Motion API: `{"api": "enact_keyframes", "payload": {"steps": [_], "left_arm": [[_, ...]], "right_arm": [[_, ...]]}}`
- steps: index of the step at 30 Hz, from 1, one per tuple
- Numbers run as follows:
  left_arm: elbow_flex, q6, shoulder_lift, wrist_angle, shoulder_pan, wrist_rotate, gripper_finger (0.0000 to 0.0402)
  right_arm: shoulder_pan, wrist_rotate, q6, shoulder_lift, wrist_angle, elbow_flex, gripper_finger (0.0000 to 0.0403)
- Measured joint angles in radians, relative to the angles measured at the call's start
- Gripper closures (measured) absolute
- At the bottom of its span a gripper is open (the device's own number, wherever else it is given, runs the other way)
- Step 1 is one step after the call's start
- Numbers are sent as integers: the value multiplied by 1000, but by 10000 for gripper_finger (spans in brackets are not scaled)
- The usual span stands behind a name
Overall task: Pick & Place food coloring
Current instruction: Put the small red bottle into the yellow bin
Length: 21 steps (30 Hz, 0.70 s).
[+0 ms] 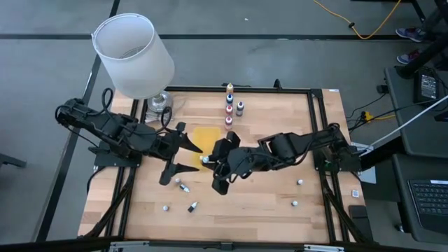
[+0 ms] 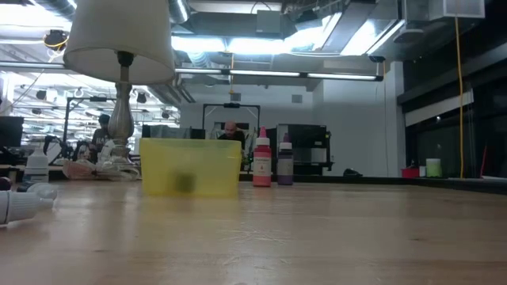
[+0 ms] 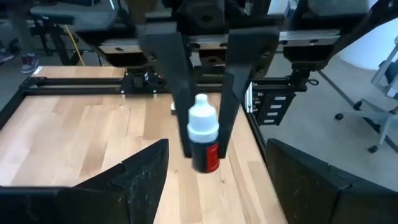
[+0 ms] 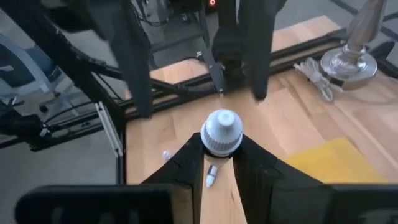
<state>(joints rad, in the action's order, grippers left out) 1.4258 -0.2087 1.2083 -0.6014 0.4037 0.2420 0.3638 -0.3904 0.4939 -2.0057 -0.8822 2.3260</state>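
My right gripper [image 1: 210, 162] is over the middle of the table, shut on a small food coloring bottle [image 3: 204, 140] that has a white cap, dark contents and a red label. My left gripper [image 1: 176, 154] is open wide just left of it and faces it, touching nothing. Several other food coloring bottles stand in a row [image 1: 229, 103] at the far edge. Others lie on their sides near the front [image 1: 182, 185]. The yellow tray [image 1: 201, 138] stands on the table just beyond both grippers. Neither gripper shows in the low view. My right gripper pinches the bottle between its two fingers [image 4: 186, 163], by the body just under the white cap [image 4: 221, 132]. The fingers slant down from the table's right and lie along the bottle, so the cap points back toward the wrist. The bottle is roughly upright and clear of the table.
A lamp with a white shade [image 1: 133, 54] stands at the far left corner, its cord beside the base. Loose bottles lie at the front left [image 1: 192, 206] and front right [image 1: 296, 204]. A black frame rail [image 1: 245, 89] runs round the tabletop.
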Motion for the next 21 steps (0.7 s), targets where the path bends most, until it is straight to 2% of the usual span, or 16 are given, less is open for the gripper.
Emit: {"api": "enact_keyframes", "payload": {"steps": [11,21], "left_arm": [[0,-18,26,9,-43,-2,139],[-1,-41,54,31,-68,-78,151]], "right_arm": [[-8,2,-6,-5,1,0,325],[-8,1,-28,-5,-2,0,325]]}}
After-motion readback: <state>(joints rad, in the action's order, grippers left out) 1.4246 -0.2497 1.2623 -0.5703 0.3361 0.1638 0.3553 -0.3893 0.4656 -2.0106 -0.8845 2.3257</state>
